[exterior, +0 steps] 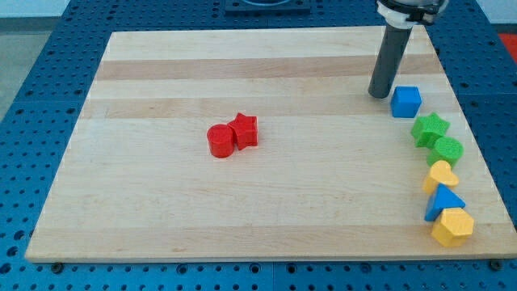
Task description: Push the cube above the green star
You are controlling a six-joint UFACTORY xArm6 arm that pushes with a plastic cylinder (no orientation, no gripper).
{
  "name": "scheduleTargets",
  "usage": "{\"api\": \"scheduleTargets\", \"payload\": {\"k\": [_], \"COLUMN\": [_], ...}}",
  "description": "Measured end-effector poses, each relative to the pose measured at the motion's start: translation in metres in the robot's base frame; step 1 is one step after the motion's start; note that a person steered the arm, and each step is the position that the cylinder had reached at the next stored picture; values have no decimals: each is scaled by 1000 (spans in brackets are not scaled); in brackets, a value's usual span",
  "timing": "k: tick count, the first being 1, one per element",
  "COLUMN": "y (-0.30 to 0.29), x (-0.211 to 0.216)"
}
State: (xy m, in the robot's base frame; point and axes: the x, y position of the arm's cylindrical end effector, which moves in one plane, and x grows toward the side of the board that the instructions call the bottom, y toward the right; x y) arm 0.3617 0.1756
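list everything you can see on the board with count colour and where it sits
blue cube: 1, blue, upper right of the board, at the top of the column of blocks along the view's right edge
green star: 1, green, just below the blue cube
green cylinder: 1, green, touching the green star on its lower right
yellow heart: 1, yellow, below the green cylinder
blue triangle: 1, blue, below the yellow heart
yellow hexagon: 1, yellow, lowest in the column, near the board's bottom right corner
red cylinder: 1, red, near the board's middle
red star: 1, red, touching the red cylinder on its right
wooden board: 1, light wood, on a blue perforated table
my tip: 1, dark rod, just left of the blue cube
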Motion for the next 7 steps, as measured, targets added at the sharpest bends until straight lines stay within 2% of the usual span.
{"api": "scheduleTargets", "payload": {"k": [3, 7], "y": [7, 29], "x": [-22, -5]}}
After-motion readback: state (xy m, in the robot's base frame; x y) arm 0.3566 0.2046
